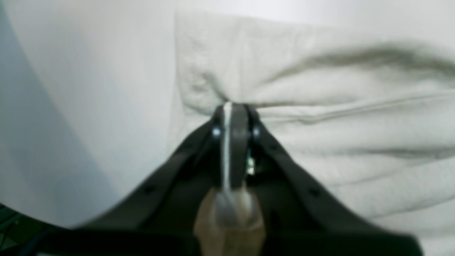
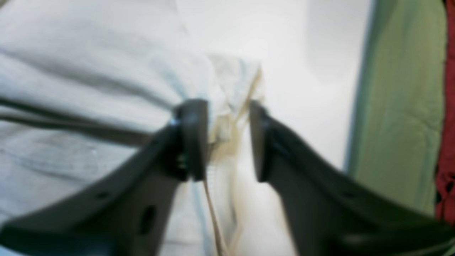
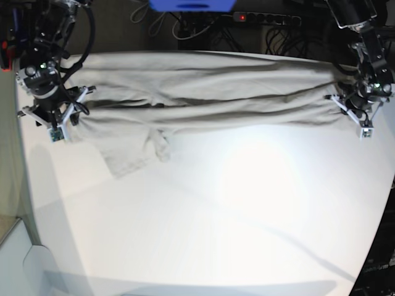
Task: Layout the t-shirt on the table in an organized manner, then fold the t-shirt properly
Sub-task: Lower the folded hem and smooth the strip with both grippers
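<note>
The light grey-beige t-shirt (image 3: 203, 92) lies stretched in a long wrinkled band across the far side of the white table (image 3: 216, 216), with a sleeve (image 3: 126, 151) hanging toward the front left. At the band's right end in the base view, my left gripper (image 3: 339, 100) is shut on the t-shirt's edge (image 1: 337, 106); in the left wrist view the left gripper (image 1: 231, 106) has a thin strip of cloth pinched between its closed fingers. At the band's left end, my right gripper (image 2: 227, 138) stands open, and the t-shirt's hem (image 2: 227, 89) lies loose between its spread fingers.
Behind the table's far edge lie a power strip (image 3: 265, 18), cables and a blue object (image 3: 191, 5). In the right wrist view a green surface (image 2: 398, 106) and something red (image 2: 448, 124) lie beyond the table's edge.
</note>
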